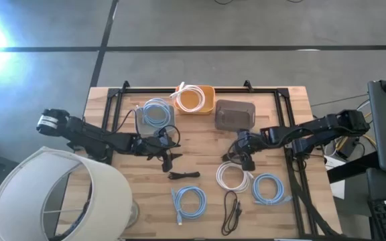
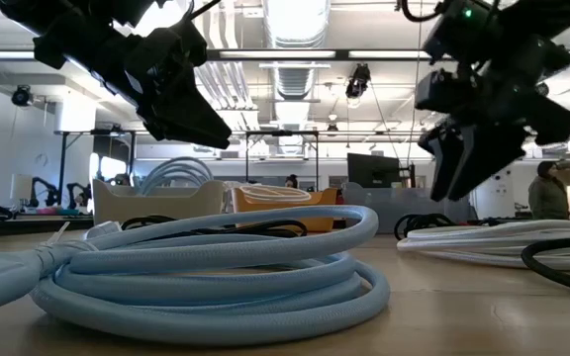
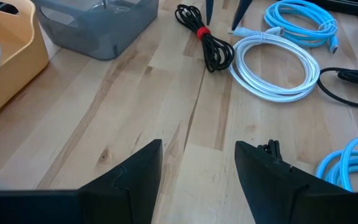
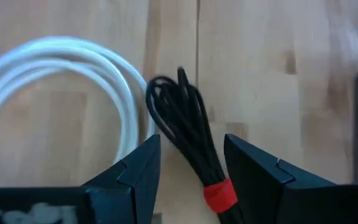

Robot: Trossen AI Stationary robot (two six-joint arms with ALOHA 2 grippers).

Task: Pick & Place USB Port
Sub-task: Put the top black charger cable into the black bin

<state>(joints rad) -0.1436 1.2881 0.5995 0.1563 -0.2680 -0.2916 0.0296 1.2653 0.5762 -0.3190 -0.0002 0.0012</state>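
Observation:
A black cable bundle with a red tie (image 4: pixel 185 134) lies on the wooden table, in front of the grey bin (image 1: pixel 234 115). My right gripper (image 4: pixel 191 146) hangs over the bundle, open, with one finger on either side of it. It shows in the high view (image 1: pixel 246 159) and in the low view (image 2: pixel 468 158). My left gripper (image 3: pixel 197 149) is open above bare wood near the table's middle (image 1: pixel 167 161). A small black cable (image 1: pixel 183 175) lies just beside it.
An orange bin (image 1: pixel 194 99) holds a white cable, and a pale bin (image 1: pixel 154 114) holds a blue one. On the table lie a white coil (image 1: pixel 234 177), two light blue coils (image 1: pixel 269 189) (image 1: pixel 188 201) and a black cable (image 1: pixel 232 211). A lampshade (image 1: pixel 52 194) stands at the near left corner.

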